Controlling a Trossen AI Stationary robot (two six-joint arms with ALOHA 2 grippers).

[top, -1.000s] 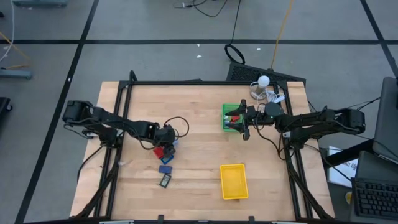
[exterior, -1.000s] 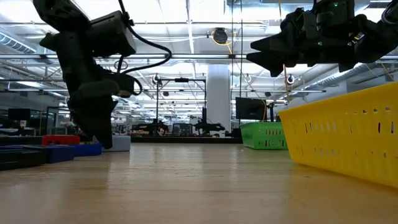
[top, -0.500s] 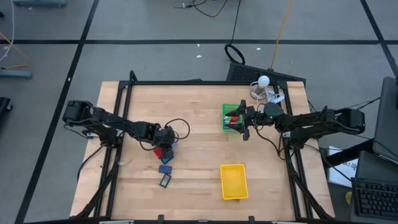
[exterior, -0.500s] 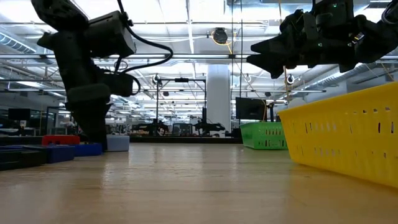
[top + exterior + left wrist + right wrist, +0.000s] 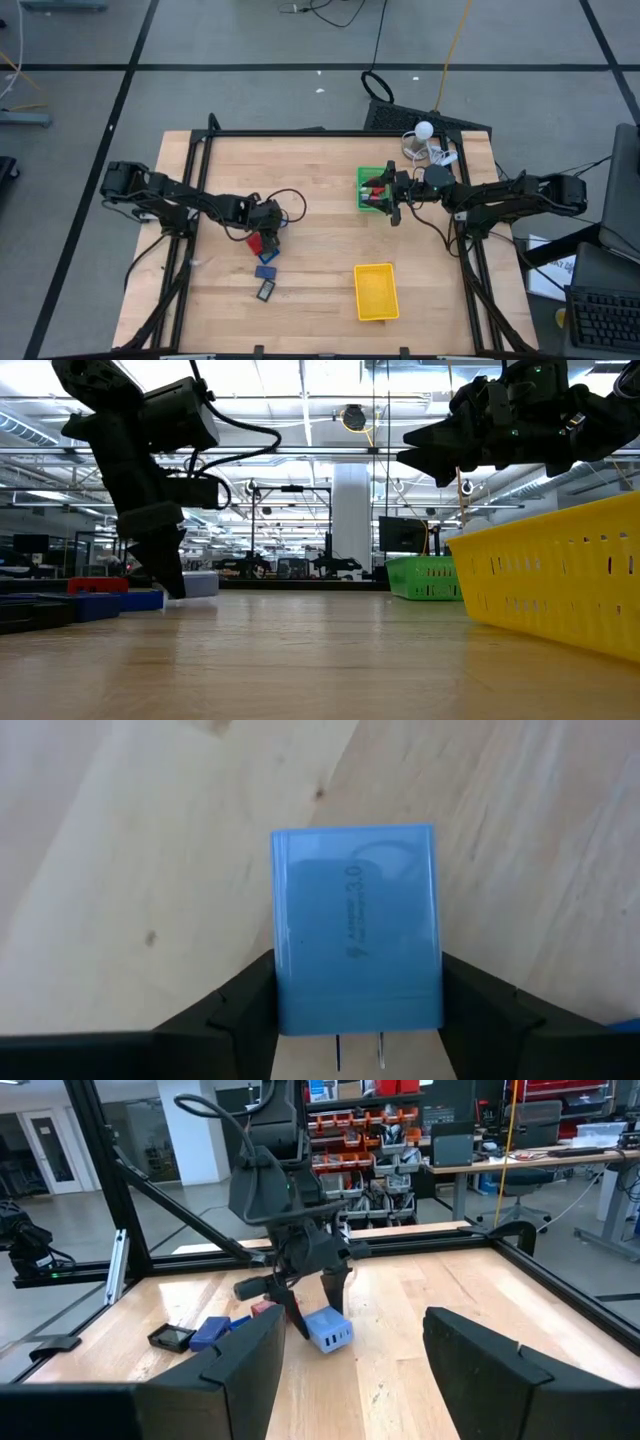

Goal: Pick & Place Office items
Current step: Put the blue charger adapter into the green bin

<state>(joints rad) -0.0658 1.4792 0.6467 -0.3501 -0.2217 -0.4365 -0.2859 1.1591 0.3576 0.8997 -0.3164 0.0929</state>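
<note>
Light blue charger, red item, navy items, green tray, yellow tray, pale wooden table.

Left gripper clamped, right gripper open.

Bright, even indoor light; sharpness varies between the views.

Ceiling strip lights glare white in the low view, turning both arms into near-black silhouettes, and the wooden table blurs close to the lens. From above the light is flat and shadows are faint. The left wrist view is soft: the light blue charger sits in the middle of it, its print barely legible.
</note>
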